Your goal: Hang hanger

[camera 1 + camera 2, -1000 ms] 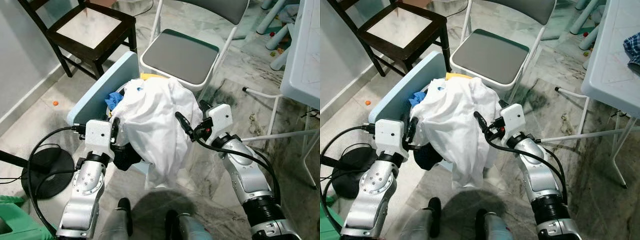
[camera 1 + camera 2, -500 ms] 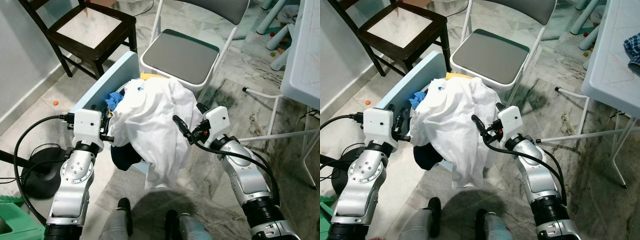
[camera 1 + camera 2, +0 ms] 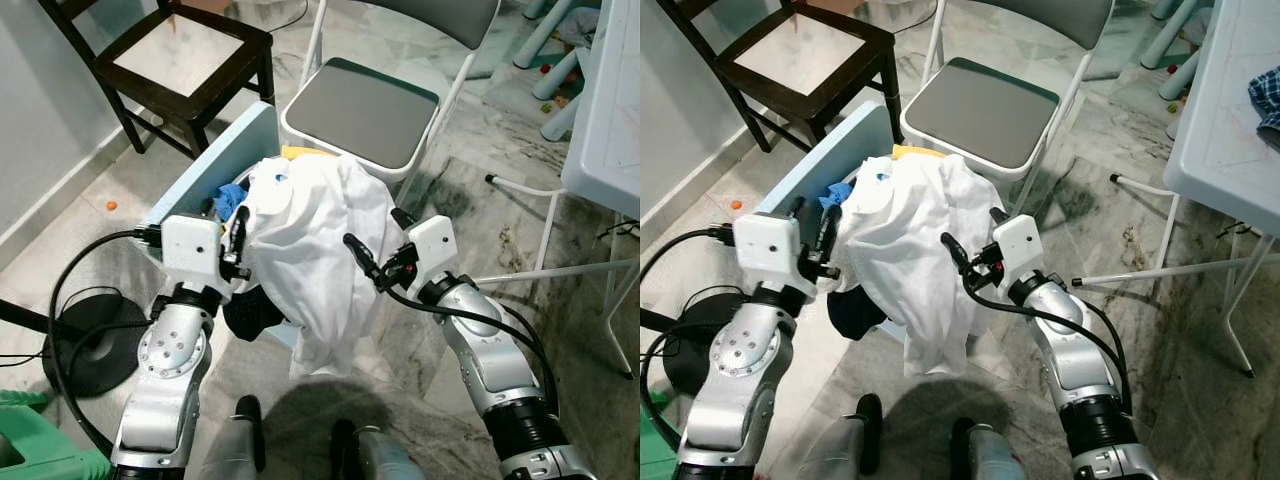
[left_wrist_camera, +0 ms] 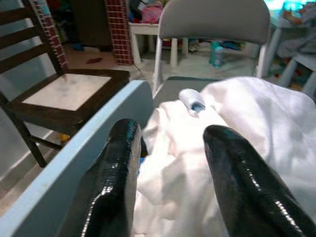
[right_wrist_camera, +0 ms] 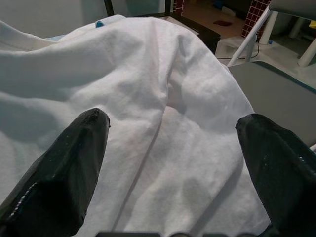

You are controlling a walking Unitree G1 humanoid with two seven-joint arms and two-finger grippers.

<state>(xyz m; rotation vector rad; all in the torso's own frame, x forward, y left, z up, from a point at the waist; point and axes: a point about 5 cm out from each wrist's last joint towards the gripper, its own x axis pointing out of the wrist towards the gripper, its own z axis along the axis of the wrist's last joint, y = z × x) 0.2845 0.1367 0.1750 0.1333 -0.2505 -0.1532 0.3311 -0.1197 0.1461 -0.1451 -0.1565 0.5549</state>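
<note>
No hanger visible; may lie buried under white shirt (image 3: pixel 310 250) heaped on blue basket (image 3: pixel 215 165). Left gripper (image 3: pixel 238 235) and right gripper (image 3: pixel 375 262) flank heap, jaws wide, empty. Risk: blind grab snags cloth, drags shirt to floor.

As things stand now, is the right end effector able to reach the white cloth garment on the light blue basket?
Probably yes. The right end effector is open and sits just beside the white cloth garment draped over the light blue basket, and its wrist view shows the cloth spread between the fingers with nothing in between.
</note>
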